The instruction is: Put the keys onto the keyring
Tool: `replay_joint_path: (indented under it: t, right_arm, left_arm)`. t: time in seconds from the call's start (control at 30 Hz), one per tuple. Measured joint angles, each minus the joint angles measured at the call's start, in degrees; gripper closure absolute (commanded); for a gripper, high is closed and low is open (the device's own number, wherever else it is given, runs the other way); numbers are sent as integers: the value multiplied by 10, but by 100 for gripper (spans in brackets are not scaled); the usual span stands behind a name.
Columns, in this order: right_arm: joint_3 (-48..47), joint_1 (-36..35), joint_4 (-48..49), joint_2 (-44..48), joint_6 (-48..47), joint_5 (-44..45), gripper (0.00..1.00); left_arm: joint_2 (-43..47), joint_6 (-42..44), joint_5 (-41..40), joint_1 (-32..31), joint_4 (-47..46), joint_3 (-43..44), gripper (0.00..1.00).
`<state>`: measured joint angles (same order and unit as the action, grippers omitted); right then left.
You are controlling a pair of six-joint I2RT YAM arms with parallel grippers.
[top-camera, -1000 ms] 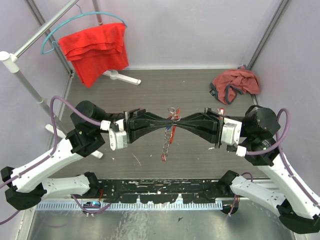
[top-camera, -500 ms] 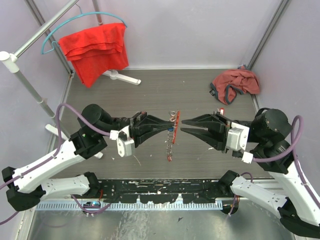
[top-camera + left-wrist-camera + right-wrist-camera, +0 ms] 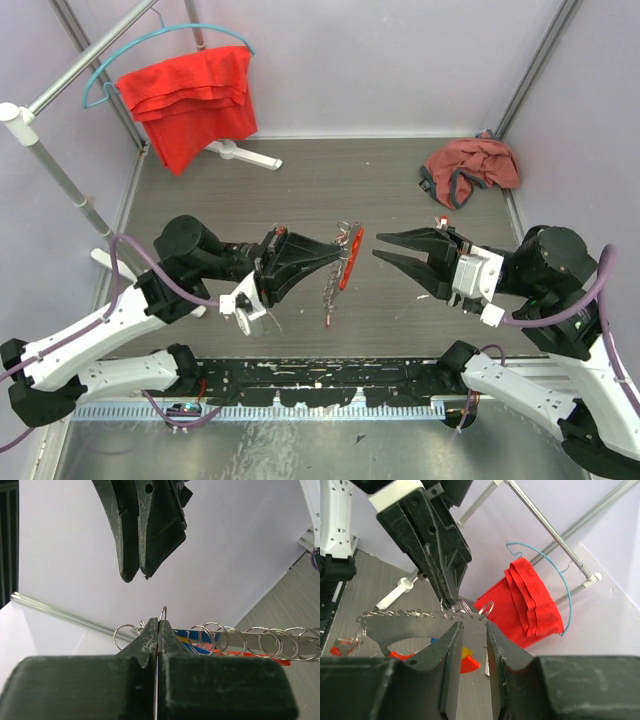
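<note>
The left wrist view shows the left gripper point(image 3: 158, 625) pinching the thin silvery wire keyring point(image 3: 215, 639). Overhead, its long red-orange tag point(image 3: 346, 268) hangs. The right gripper point(image 3: 379, 246) is parted, empty.

The keyring point(image 3: 215, 640) is thin, glossy silvery metal wire. The left gripper point(image 3: 158, 622) is matt black plastic, scuffed pale near its tips. The red cloth point(image 3: 190, 100) looks soft and matt, the table point(image 3: 300, 180) dull grey and wood-grained.

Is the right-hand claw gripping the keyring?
No, the right gripper is open and apart from the keyring, which only the left gripper pinches.
</note>
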<state>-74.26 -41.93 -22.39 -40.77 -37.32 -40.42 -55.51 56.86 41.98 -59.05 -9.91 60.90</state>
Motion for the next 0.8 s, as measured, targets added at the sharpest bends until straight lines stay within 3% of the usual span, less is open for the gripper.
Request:
replay_joint_path:
  t: [0.57,0.8]
  right_arm:
    - [37,0,-1,12,1,68,72]
    - [35,0,-21,10,2,48,73]
  left_arm:
    - [4,170,-7,0,95,-6,100]
    - [0,176,-16,0,111,-6,100]
